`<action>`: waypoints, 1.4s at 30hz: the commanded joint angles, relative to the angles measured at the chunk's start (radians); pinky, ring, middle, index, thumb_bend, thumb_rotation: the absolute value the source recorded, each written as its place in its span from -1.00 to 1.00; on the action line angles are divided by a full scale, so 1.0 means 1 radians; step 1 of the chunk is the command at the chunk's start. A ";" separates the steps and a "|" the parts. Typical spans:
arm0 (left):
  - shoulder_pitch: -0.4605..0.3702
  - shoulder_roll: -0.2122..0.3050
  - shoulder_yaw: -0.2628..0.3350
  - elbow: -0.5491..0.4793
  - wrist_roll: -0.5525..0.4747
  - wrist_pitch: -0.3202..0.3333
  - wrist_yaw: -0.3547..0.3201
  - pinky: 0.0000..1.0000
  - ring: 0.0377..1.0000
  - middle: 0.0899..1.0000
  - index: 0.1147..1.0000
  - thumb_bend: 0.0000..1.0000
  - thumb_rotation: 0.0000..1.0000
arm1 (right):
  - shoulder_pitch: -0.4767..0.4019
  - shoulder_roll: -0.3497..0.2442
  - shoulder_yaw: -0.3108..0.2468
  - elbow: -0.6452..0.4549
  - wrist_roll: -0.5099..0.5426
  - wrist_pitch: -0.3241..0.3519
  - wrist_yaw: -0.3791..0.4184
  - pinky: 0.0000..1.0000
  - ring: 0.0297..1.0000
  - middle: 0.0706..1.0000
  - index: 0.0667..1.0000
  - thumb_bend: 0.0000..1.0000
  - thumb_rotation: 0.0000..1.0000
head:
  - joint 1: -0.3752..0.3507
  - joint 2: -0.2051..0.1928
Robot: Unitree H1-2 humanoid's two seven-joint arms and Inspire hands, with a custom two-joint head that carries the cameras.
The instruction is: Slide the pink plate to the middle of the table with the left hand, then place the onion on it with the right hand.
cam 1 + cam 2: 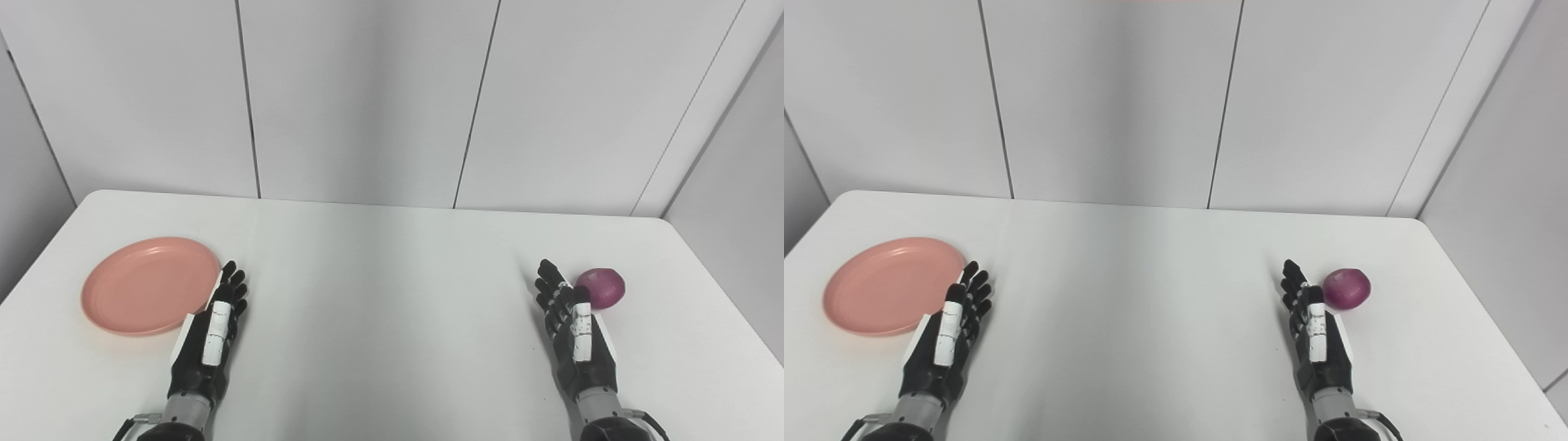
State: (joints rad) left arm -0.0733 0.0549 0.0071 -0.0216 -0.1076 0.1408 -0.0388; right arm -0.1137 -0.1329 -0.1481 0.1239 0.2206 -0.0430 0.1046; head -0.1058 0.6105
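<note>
A pink plate (147, 285) lies flat on the left side of the white table (392, 275). My left hand (211, 334) rests just right of the plate's near right rim, fingers straight and apart, holding nothing. A purple onion (601, 287) sits on the right side of the table. My right hand (572, 331) is just left of the onion, close to it, fingers extended and open, empty.
White wall panels stand behind the table's far edge. A grey side wall (735, 184) closes off the right, past the table's right edge. Between the two hands the tabletop is bare white surface.
</note>
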 commanded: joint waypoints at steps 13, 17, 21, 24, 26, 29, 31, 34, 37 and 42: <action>0.016 -0.016 -0.026 0.027 0.005 0.063 -0.015 1.00 1.00 1.00 1.00 0.76 0.97 | 0.089 0.008 0.000 0.100 0.007 -0.009 0.015 1.00 0.95 0.90 0.82 0.84 1.00 | 0.038 -0.015; 0.018 -0.033 -0.036 0.033 0.012 0.051 -0.008 1.00 1.00 1.00 1.00 0.77 0.95 | 0.090 -0.007 -0.008 0.116 0.021 -0.018 0.029 1.00 0.95 0.89 0.84 0.86 1.00 | 0.088 -0.026; 0.018 -0.056 -0.054 0.039 0.032 0.042 0.007 1.00 1.00 1.00 1.00 0.79 0.95 | 0.089 -0.027 -0.022 0.135 0.052 -0.025 0.057 1.00 0.97 0.92 0.87 0.83 1.00 | 0.147 -0.038; 0.017 -0.071 -0.071 0.046 0.055 0.033 0.020 1.00 1.00 1.00 1.00 0.77 0.98 | 0.085 -0.044 -0.031 0.158 0.066 -0.038 0.078 1.00 0.99 0.94 0.88 0.79 1.00 | 0.201 -0.047; 0.015 -0.083 -0.081 0.049 0.069 0.031 0.030 1.00 1.00 1.00 1.00 0.76 0.99 | 0.083 -0.057 -0.035 0.175 0.071 -0.049 0.093 1.00 0.99 0.95 0.89 0.77 1.00 | 0.221 -0.051; 0.012 -0.100 -0.090 0.054 0.085 0.031 0.044 1.00 1.00 1.00 1.00 0.74 0.98 | 0.077 -0.070 -0.042 0.199 0.080 -0.060 0.110 1.00 1.00 0.95 0.91 0.78 1.00 | 0.254 -0.059; 0.010 -0.109 -0.093 0.059 0.101 0.033 0.053 1.00 1.00 1.00 1.00 0.70 0.99 | 0.075 -0.076 -0.044 0.205 0.085 -0.057 0.114 1.00 1.00 0.97 0.93 0.82 1.00 | 0.278 -0.067; 0.006 -0.119 -0.101 0.070 0.119 0.022 0.066 1.00 1.00 1.00 1.00 0.69 1.00 | 0.074 -0.083 -0.052 0.209 0.100 -0.049 0.126 1.00 1.00 0.99 0.95 0.81 1.00 | 0.311 -0.073; 0.003 -0.135 -0.104 0.082 0.127 0.009 0.075 1.00 1.00 1.00 1.00 0.74 0.95 | 0.076 -0.089 -0.060 0.203 0.113 -0.038 0.131 1.00 1.00 0.99 0.97 0.77 1.00 | 0.357 -0.082; 0.001 -0.146 -0.112 0.096 0.140 -0.001 0.086 1.00 1.00 1.00 1.00 0.69 0.96 | 0.080 -0.094 -0.066 0.192 0.117 -0.033 0.133 1.00 1.00 0.99 0.98 0.74 1.00 | 0.388 -0.087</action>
State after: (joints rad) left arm -0.0823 -0.0499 -0.0616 0.0229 0.0407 0.0890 0.0814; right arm -0.1387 -0.2450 -0.2097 0.2312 0.3321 -0.0625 0.2238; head 0.2761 0.5246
